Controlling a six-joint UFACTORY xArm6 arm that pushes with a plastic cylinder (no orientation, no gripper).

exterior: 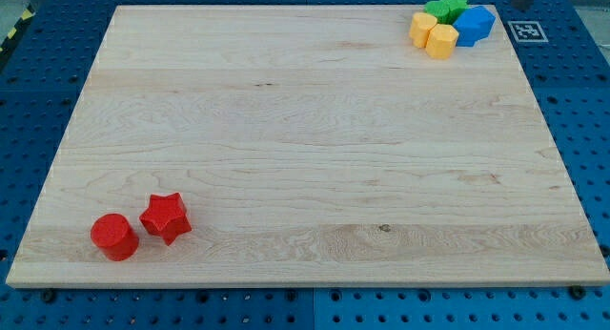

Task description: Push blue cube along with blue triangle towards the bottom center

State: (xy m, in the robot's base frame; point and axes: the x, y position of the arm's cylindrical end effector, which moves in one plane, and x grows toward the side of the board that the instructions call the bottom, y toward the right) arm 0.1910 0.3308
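The blue blocks (474, 25) sit bunched at the view's top right corner of the table (305, 149), their separate shapes hard to tell apart, touching green blocks (446, 7) and two yellow blocks (433, 34). A red cylinder (114, 237) and red star (166, 217) lie bottom left. The pale wooden table rests on blue pegboard (572, 101). My tip shows at the view's top edge, right of the blue blocks; I have no claw.

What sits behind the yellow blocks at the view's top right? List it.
Behind the yellow blocks, toward the view's top, sit green blocks, one star-shaped, with a blue block beside them on the right. A second blue piece cannot be separated out. My tip's end is visible at the view's top edge.
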